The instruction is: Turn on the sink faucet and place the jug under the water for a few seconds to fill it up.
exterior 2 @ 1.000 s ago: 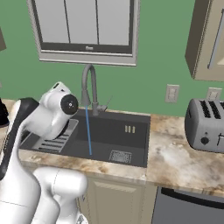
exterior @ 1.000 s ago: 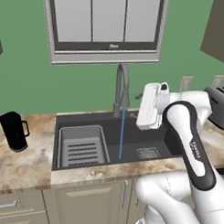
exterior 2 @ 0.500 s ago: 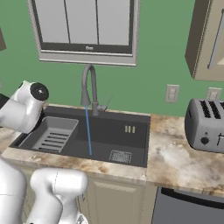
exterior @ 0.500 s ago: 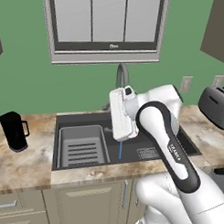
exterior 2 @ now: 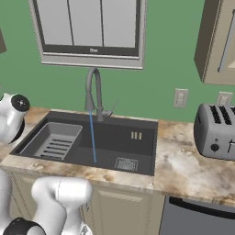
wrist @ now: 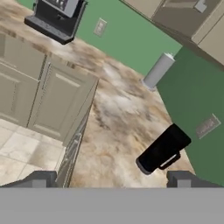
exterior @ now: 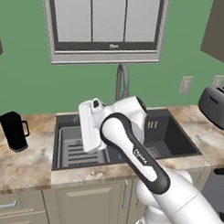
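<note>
The black jug [exterior: 13, 131] stands upright on the counter left of the sink [exterior: 177, 134], its loop handle toward the basin. In the hand view the jug [wrist: 162, 149] lies ahead of my right fingertip, still well apart from it. My gripper [wrist: 111, 181] is open and holds nothing. My hand [exterior: 89, 126] hangs over the left part of the sink, turned toward the jug. The sink faucet [exterior 2: 94, 87] arches over the basin, and the water [exterior 2: 92, 137] runs from it in a thin blue stream down to the sink [exterior 2: 137, 147] floor.
A ribbed grey tray insert [exterior 2: 53, 140] fills the sink's left half. A silver toaster [exterior 2: 215, 131] stands on the counter at the right. In the hand view a grey cylinder [wrist: 157, 70] stands on the counter beyond the jug, with cabinet doors [wrist: 52, 100] along the counter's edge.
My arm has swung left from beside the faucet, across the sink, toward the jug's side. The water keeps running. The gripper stays open.
</note>
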You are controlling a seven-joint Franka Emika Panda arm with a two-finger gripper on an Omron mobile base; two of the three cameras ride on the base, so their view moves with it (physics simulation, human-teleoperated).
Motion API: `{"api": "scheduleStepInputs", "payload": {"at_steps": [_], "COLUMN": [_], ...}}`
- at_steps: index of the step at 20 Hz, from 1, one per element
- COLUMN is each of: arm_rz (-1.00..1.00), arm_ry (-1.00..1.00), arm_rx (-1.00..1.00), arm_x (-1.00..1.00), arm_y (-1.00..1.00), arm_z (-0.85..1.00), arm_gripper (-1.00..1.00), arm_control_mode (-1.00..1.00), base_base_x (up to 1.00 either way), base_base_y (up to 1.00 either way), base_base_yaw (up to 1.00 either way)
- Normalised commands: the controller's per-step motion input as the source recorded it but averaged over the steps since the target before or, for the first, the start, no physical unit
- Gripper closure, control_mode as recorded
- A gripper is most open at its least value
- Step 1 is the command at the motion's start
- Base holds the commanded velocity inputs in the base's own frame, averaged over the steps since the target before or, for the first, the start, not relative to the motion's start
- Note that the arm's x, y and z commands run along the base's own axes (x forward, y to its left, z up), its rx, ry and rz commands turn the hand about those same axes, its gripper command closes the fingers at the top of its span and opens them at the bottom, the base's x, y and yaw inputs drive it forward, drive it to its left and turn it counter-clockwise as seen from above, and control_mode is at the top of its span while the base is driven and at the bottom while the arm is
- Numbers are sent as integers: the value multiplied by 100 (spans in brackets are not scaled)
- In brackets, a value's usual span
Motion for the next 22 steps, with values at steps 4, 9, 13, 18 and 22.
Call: {"api": "scheduleStepInputs", "payload": {"at_steps": [4, 9, 13, 18, 22], "arm_rz": [0, 0, 0, 0, 0], "arm_ry": [7, 11, 11, 7, 0], "arm_rx": [0, 0, 0, 0, 0], "arm_x": [43, 56, 58, 42, 6], "arm_y": [55, 37, 16, 16, 8], "arm_z": [-20, -8, -9, -23, -27], "arm_gripper": [-100, -100, -100, -100, -100], "arm_control_mode": [-100, -100, -100, -100, -100], "base_base_x": [0, 0, 0, 0, 0], "base_base_y": [0, 0, 0, 0, 0], "base_base_yaw": [0, 0, 0, 0, 0]}}
